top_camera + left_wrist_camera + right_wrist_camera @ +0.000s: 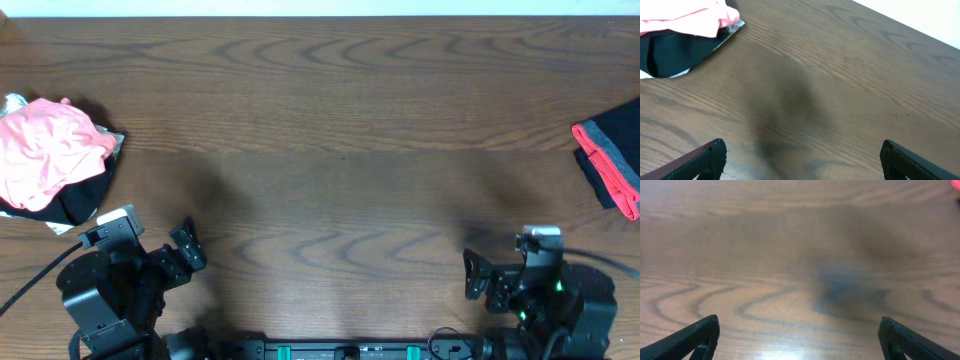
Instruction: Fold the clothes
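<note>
Pre-grasp stage: left end effector point(178, 258) and right end effector point(478, 276) released, empty, with crumpled pink T-shirt point(45, 150) heaped on black garment point(85, 200) at left edge of desk point(340, 130), likely calling for a left-arm reach to grab it
</note>
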